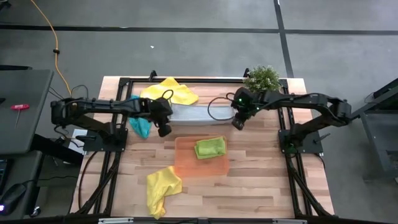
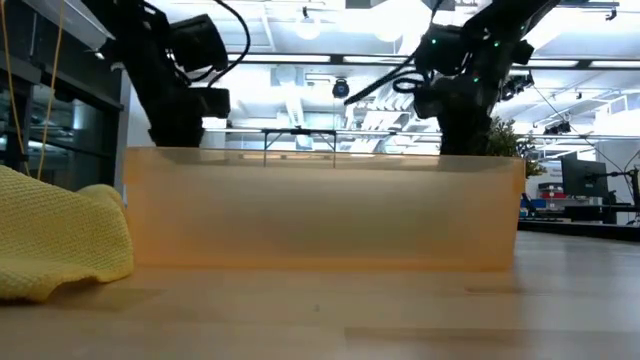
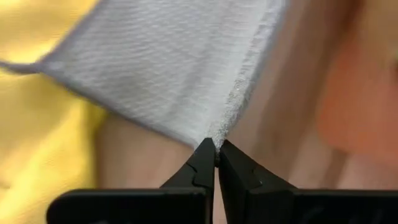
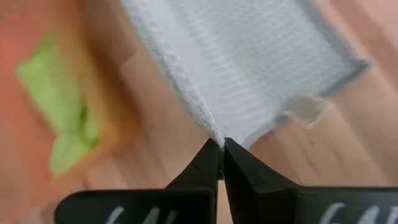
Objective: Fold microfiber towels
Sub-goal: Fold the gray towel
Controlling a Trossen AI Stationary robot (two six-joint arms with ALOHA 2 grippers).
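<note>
Writing or labels cannot be made out anywhere. Grey towel lies stretched across the table's far middle, long axis running left to right between the arms — left gripper pinches its left near corner, right gripper its right near corner, both clenched on the hem. Green towel sits folded on the tray.

Evenly lit from bright overhead ceiling lights, glaring in the low view; soft shadows; heavily blurred in both wrist views.
</note>
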